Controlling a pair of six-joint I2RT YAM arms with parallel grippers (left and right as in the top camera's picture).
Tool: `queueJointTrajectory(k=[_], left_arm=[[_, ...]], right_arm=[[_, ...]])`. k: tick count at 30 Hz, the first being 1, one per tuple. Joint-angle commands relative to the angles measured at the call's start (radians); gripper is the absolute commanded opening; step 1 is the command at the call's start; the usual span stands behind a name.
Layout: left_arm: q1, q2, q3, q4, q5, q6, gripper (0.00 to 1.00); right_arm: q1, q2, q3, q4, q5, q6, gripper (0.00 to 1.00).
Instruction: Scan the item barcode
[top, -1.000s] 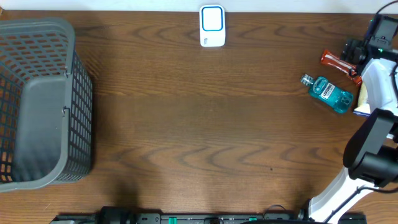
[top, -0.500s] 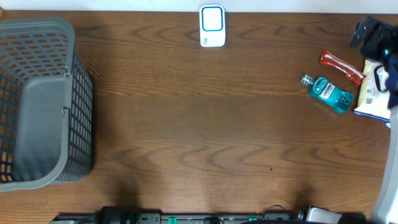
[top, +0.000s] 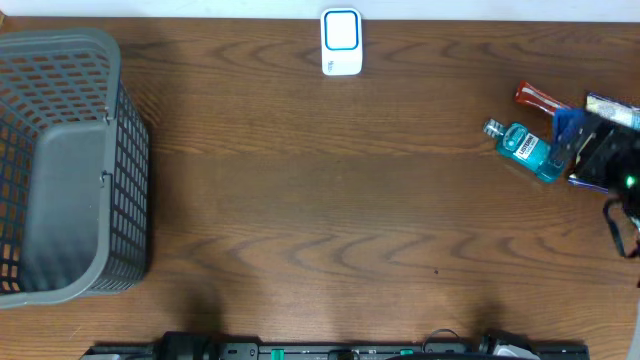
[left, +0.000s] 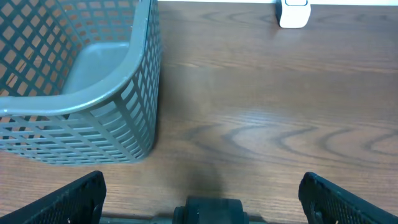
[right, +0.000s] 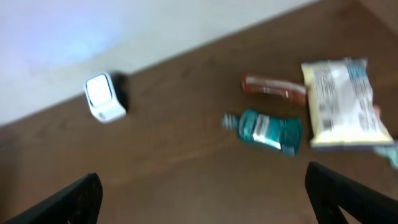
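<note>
The items lie at the table's right side: a teal mouthwash bottle (top: 525, 148) on its side, a red packet (top: 535, 97) behind it and a white snack packet (right: 345, 102). The white scanner (top: 340, 42) stands at the far edge, also seen as scanner (right: 104, 98) and scanner (left: 293, 12). My right gripper (top: 592, 150) hovers over the white packet, just right of the bottle (right: 267, 129). It is open, nothing between its fingers (right: 348, 199). My left gripper (left: 202, 202) is open and empty near the front edge; it does not show overhead.
A grey mesh basket (top: 60, 160) fills the left side, close to the left gripper as basket (left: 81, 81). A dark rail (top: 330, 352) runs along the front edge. Bare brown table (top: 330, 200) lies between basket and items.
The right arm has swung out of the lower right and its gripper has moved from the far right corner down over the white packet. The items, scanner and basket have not moved.
</note>
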Motion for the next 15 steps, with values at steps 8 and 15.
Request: queueJointTrajectory(k=[8,15], left_arm=[[0.005,0.004,-0.001,-0.076,-0.006,-0.001,0.99],[0.005,0.004,-0.001,-0.076,-0.006,-0.001,0.99]], right_arm=[[0.039,-0.053,-0.035,-0.048,0.021,-0.022,0.99],[0.078,-0.309,-0.32,0.266,-0.021,-0.014,0.99]])
